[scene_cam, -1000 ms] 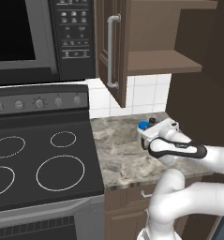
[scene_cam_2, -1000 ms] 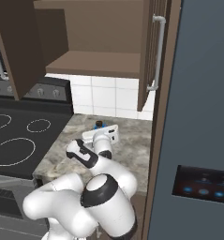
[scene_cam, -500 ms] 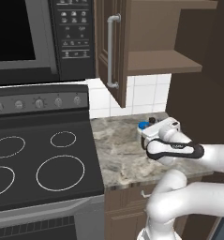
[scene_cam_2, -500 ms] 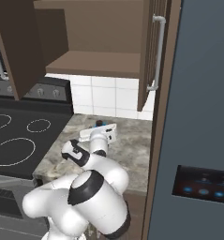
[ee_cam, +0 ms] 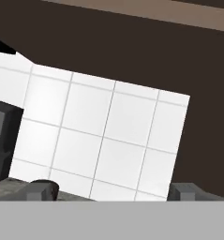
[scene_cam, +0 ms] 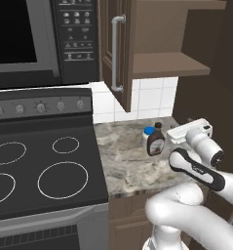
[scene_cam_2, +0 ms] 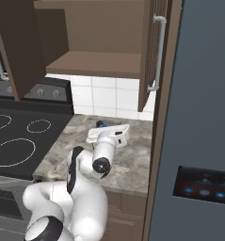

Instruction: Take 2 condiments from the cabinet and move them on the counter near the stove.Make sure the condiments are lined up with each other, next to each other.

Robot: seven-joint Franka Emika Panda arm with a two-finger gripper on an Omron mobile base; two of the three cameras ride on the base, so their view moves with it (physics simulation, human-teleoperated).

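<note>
Two condiments stand side by side on the counter (scene_cam: 132, 166), right of the stove (scene_cam: 45, 171): a white jar with a blue lid (scene_cam: 148, 135) and, touching it on the right, a dark brown bottle (scene_cam: 156, 142). In the right base view the hand hides all but the jar's blue lid (scene_cam_2: 100, 124) and the bottle's dark top. My gripper (scene_cam: 187, 129) hovers low, just right of the bottle and apart from it. It faces the tiled wall. In the hand view the gripper (ee_cam: 112, 192) is open, its fingertips (ee_cam: 41, 189) wide apart with nothing between them. Above, the cabinet (scene_cam: 166, 63) is open and its shelf is bare.
The cabinet door (scene_cam: 119, 53) with a silver bar handle hangs open above the counter's left part. A black microwave (scene_cam: 35, 39) sits over the stove. A second open door (scene_cam_2: 154, 52) and a tall grey fridge (scene_cam_2: 203, 132) bound the counter on the right.
My hand has drawn back to the right, away from the condiments. The dark brown bottle, hidden behind the hand before, now stands in plain sight beside the jar.
</note>
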